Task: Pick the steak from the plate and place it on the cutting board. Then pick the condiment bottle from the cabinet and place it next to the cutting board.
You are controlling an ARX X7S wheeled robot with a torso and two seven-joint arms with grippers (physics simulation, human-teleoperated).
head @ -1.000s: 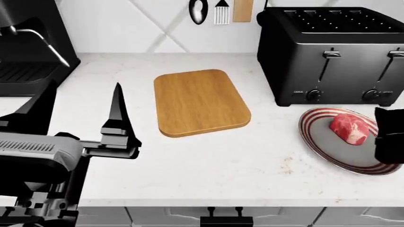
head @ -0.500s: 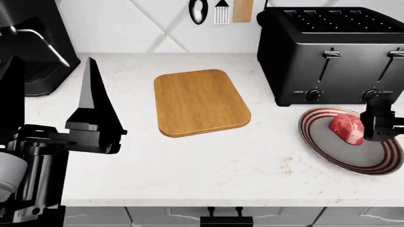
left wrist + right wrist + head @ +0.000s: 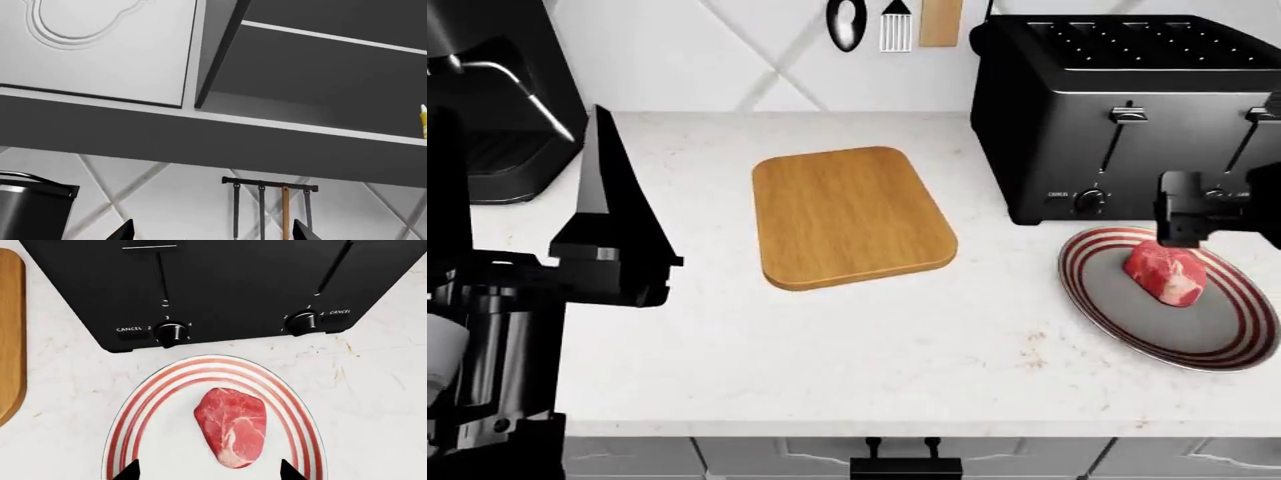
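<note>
White marbled countertop point(image 3: 827, 330), diamond-tiled wall behind. At far left, one black coffee machine point(image 3: 487, 90). Left gripper point(image 3: 527, 190) raised near it, fingers spread wide, empty. One cutting board point(image 3: 847, 215) mid-counter, bare; four utensils point(image 3: 894, 25) hung above. One black toaster point(image 3: 1128, 110), two dials. Just before it, one striped plate point(image 3: 167, 390) bearing one steak point(image 3: 231, 426). Right gripper point(image 3: 210, 471) poised over steak, tips apart, holding nothing. One yellow condiment bottle point(image 3: 423, 120) on open cabinet shelf point(image 3: 300, 127).
</note>
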